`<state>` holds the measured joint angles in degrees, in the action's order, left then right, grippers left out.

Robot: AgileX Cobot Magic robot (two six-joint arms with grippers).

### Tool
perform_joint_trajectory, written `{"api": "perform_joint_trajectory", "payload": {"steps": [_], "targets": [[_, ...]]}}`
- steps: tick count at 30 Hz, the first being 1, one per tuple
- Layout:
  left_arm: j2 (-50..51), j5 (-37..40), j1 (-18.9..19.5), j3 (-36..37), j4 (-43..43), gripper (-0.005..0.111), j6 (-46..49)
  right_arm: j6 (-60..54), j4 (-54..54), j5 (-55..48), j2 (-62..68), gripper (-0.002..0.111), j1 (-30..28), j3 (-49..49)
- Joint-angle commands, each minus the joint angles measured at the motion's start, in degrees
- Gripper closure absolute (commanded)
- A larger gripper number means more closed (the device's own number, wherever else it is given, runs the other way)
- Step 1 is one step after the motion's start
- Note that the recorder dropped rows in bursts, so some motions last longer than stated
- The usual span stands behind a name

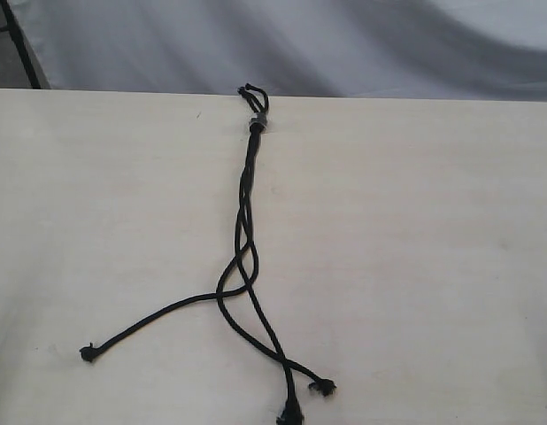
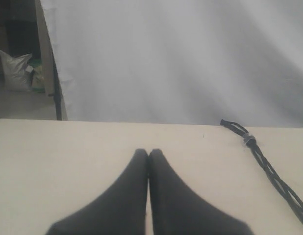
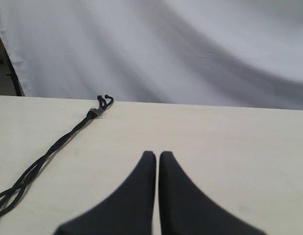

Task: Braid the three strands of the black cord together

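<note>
We see the black cord (image 1: 245,190) lying along the middle of the table (image 1: 433,266), its grey band (image 1: 257,124) at the far edge; the three strands (image 1: 242,232) run close together, cross loosely, then splay, one out to the left, two toward the near edge; our left gripper (image 2: 148,152) is clenched on nothing, apart from the cord; our right gripper (image 3: 157,154) likewise, pads together and empty.

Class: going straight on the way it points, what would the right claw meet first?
Probably nothing: bare table lies ahead of the right claw, then white backdrop; the black cord sits aside.
</note>
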<state>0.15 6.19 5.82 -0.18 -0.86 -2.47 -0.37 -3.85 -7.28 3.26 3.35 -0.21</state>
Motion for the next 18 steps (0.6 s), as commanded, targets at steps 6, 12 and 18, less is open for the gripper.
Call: {"api": "perform_joint_trajectory", "payload": {"steps": [6,12,18], "targets": [[-0.1,0.0,0.2,0.2,-0.5,0.106,0.2,1.7,-0.7,-0.3,-0.3,0.105,-0.3,0.2],[-0.1,0.0,0.2,0.2,-0.5,0.106,0.2,1.5,-0.7,-0.3,-0.3,0.105,-0.3,0.2],[-0.1,0.0,0.2,0.2,-0.5,0.106,0.2,1.5,-0.7,-0.3,-0.3,0.105,-0.3,0.2]]}}
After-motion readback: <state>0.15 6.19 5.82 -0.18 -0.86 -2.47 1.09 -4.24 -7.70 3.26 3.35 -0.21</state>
